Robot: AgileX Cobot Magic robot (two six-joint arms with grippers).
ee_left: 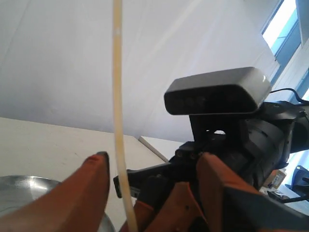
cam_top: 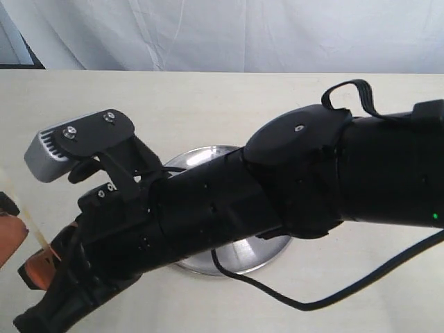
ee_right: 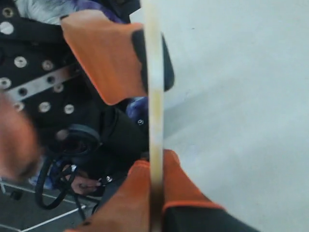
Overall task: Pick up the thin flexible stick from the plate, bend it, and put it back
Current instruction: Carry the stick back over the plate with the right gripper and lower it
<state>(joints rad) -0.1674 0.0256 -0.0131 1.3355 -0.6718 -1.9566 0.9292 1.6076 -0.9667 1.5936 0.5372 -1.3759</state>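
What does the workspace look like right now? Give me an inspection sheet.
Surface: pale table.
Job's things: stick off the plate, held upright between orange fingers; plate mostly hidden under the right arm.
Clutter: nothing seen.
Grippers: left gripper and right gripper both at the stick; the right one clamps it.
Cables: black cable hangs in a loop from the right arm.
Surroundings: white curtain behind the table.

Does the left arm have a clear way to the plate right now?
Probably not. The right arm lies across most of the plate, between it and the left gripper; only slivers of rim show.
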